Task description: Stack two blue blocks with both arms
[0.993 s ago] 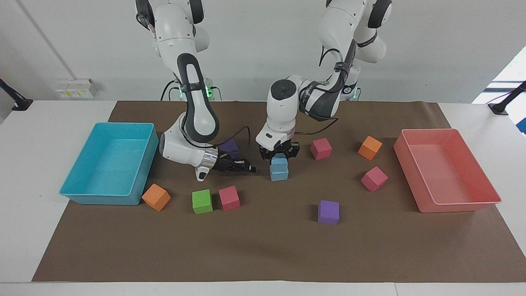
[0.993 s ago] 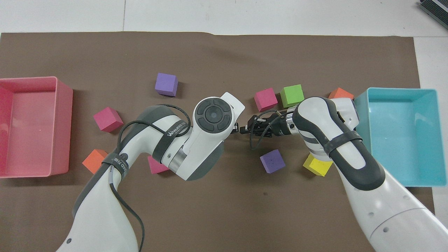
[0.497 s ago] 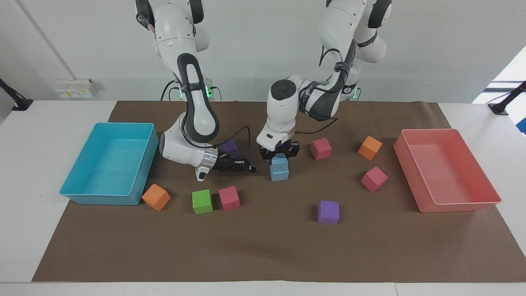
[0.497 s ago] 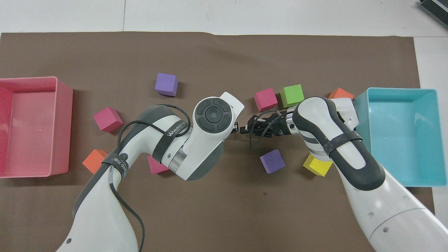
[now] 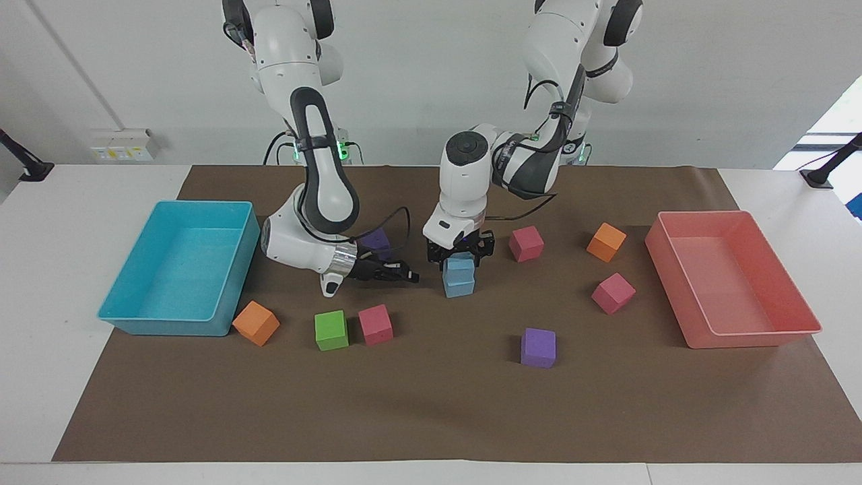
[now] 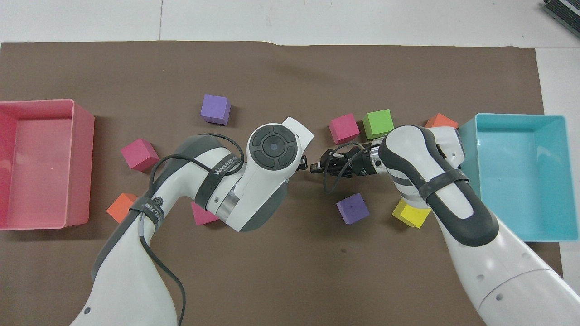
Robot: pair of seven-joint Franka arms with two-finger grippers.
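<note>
We take the stack of the two blue blocks (image 5: pixel 459 277) as our landmark. It stands on the brown mat (image 5: pixel 431 411) about midway between the two trays. The cyan tray (image 5: pixel 116 311) lies well apart from the stack toward the right arm's end of the table, and we see only its own bare floor inside. The pink tray (image 5: pixel 751 340) lies well apart from the stack toward the left arm's end, and it too shows only its floor. The one piece of writing we can make out is white lettering on a grey strap (image 6: pixel 222 165) around the left arm (image 6: pixel 136 253). It seems to begin "WANJEED", and the rest is too small for us to read.

The upper blue block (image 5: pixel 460 267) sits squarely on the lower blue block (image 5: pixel 459 288), so the stack's long axis runs straight up. Both blocks turn one flat face toward the facing camera. In the overhead view the left arm's wrist hides the stack.

The left gripper (image 5: pixel 460 250) points straight down at the top of the upper blue block, and we cannot tell whether its jaws are spread or pinching the block. The right gripper (image 5: pixel 406 275) slants downward just beside the stack, toward the right arm's end. Its tip points at the stack, and its jaws are pressed together on nothing.

A pink cube (image 5: pixel 526 243) sits near the stack toward the left arm's end. A purple cube (image 5: pixel 538 347) lies farther from the robots than the stack.
</note>
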